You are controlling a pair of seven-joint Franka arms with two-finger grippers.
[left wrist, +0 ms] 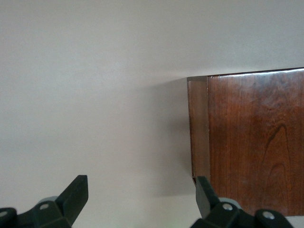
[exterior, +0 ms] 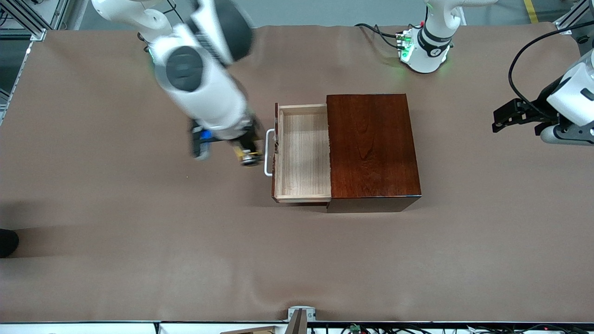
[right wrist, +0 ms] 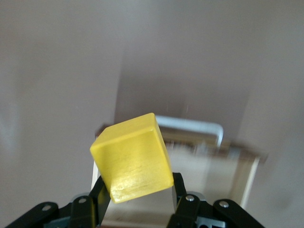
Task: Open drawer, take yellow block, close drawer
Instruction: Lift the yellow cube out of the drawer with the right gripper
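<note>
A brown table [exterior: 116, 260] carries a glossy mahogany box [exterior: 373, 146] near its middle, somewhat toward the left arm's end. The drawer [exterior: 301, 153] stands pulled well out of the box toward the right arm's end; its pale wood tray shows bare boards, with nothing lying in it. Its dark front carries a white handle [exterior: 268, 153] facing the right arm's end. The right arm comes from its base at the table's top edge and reaches down over the table just beside that handle; it is blurred in the front view. The right gripper [right wrist: 137, 199] is up over the bare table in front of the drawer, its fingers [right wrist: 178, 190] clamped on the block [right wrist: 133, 161], which sits tilted between them, clear of the drawer. In the right wrist view the handle and the open tray show past the block. The left arm waits at its own end of the table, well apart from the box; the left gripper [left wrist: 140, 199] hangs with fingers spread wide, gripping nothing, and its wrist view shows a corner of the box.
</note>
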